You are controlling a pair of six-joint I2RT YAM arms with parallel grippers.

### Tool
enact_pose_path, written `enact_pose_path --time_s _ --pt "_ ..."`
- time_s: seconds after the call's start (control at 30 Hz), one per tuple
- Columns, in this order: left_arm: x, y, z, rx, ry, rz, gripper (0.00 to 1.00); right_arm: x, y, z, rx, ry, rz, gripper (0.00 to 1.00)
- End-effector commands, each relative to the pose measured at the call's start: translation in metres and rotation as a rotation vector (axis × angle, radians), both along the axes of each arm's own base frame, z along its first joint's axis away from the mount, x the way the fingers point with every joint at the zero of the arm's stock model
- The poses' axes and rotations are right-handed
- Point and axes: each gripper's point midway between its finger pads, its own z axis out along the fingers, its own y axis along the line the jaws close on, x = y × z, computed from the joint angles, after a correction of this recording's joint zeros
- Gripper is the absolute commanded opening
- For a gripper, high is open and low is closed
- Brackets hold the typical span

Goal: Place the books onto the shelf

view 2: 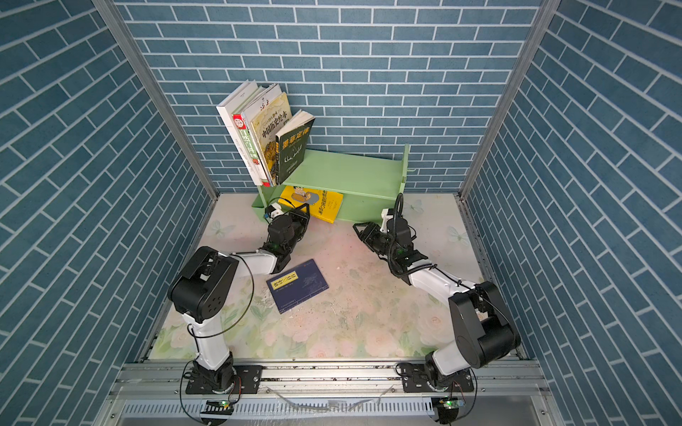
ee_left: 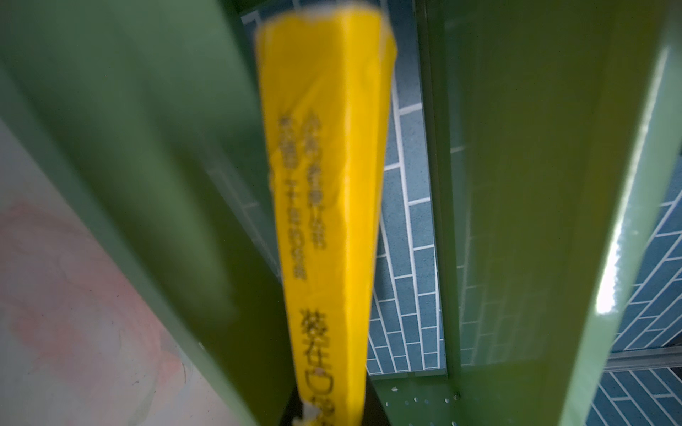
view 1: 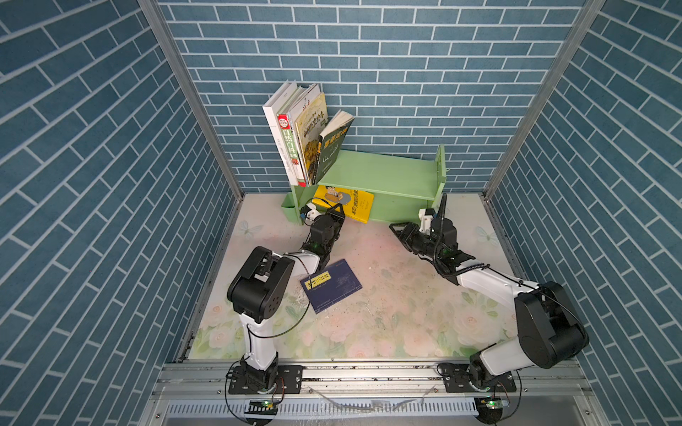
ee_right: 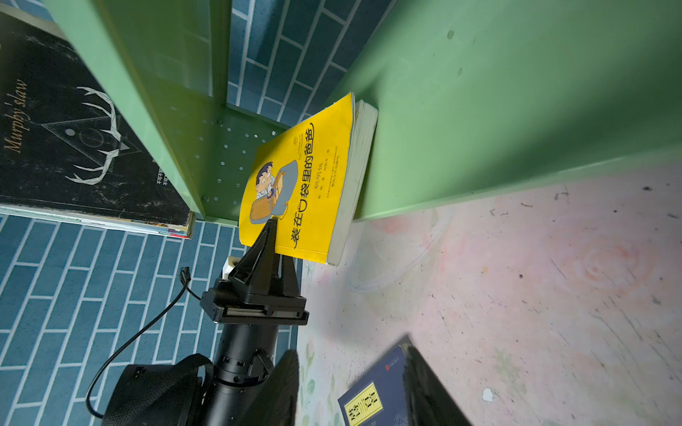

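Shelf (view 1: 383,173) overhangs yellow book (view 1: 354,206); navy book (view 1: 331,286) flat on table (view 1: 398,295), well apart.

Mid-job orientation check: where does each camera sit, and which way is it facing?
Top views: high over the front, looking down on the left arm, right arm, shelf and navy book; both nearly match.
Left wrist: on the left arm, looking along the yellow book into the shelf; no arm parts show clearly.
Right wrist: on the right arm, facing the left pincer gripping that book; its own fingers show.
Shared: yellow book and shelf, in all.
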Motion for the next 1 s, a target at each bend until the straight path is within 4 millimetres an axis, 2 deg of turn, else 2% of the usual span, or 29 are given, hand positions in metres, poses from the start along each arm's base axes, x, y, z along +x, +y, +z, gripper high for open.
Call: enact_pose_path --time_s 0.0,0.1,0.3,0.53,0.6,0.67,0.8,0.97 --pt "0.011 0.014 0.021 -0.028 -0.073 0.044 0.08 -0.002 -0.001 0.002 -0.022 -0.028 0.001 0.47" --pt "0.013 0.020 0.017 -0.043 -0.062 0.043 0.13 -0.003 -0.001 0.003 -0.023 -0.030 0.003 0.47" --pt "0.014 0.030 0.012 -0.028 -0.027 0.051 0.39 -0.002 0.001 0.003 -0.023 -0.031 0.011 0.47" --pt "0.007 0.030 0.009 0.028 0.077 0.028 0.68 -0.001 0.005 0.004 -0.020 -0.035 0.019 0.47" --pt "0.002 0.033 0.010 0.064 0.116 0.032 0.82 0.000 0.007 0.007 -0.017 -0.046 0.025 0.48" --pt "-0.004 0.037 0.011 0.099 0.159 0.036 0.99 0.005 0.010 0.015 -0.016 -0.077 0.031 0.49" --pt "-0.020 0.049 0.018 0.133 0.184 0.058 1.00 0.017 0.023 0.028 -0.008 -0.108 0.054 0.49" --pt "-0.047 0.076 0.039 0.272 0.191 0.116 1.00 0.015 0.028 0.014 -0.024 -0.089 0.077 0.49"
